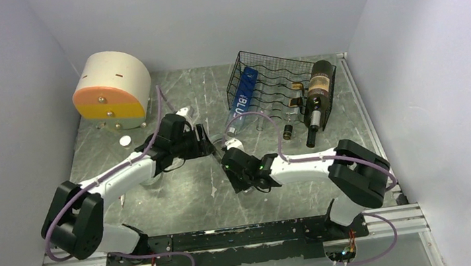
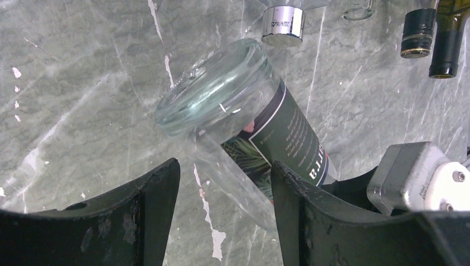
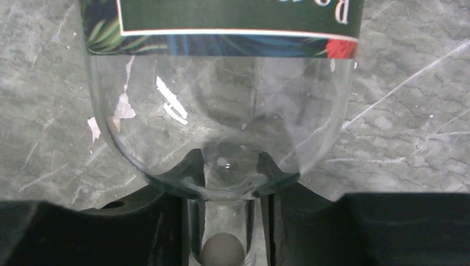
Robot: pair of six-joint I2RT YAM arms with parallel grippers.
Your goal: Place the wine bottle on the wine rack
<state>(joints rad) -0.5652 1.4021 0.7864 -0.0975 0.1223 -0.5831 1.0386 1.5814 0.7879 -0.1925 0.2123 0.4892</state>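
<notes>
- Wine bottle (image 2: 233, 100): clear glass, green label, tilted, mid-table between both arms. The wine rack (image 1: 274, 84) is at its 1 o'clock, well apart.
- Right gripper (image 3: 226, 172): clamped on the neck, with the arm reaching low toward 10 o'clock.
- Left gripper (image 2: 224, 183): jaws open above and beside the body, not gripping it. The arm reaches toward 2 o'clock.
- Handling: secure a body hold, lift level, and aim for a vacant middle row.

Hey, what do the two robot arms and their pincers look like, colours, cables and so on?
The left arm and right arm match: white links between chunky black joint housings, with a lilac cable looping loosely along each. The left pincer and right pincer are black, with broad scuffed fingers. A small green light glows near the right wrist.
</notes>
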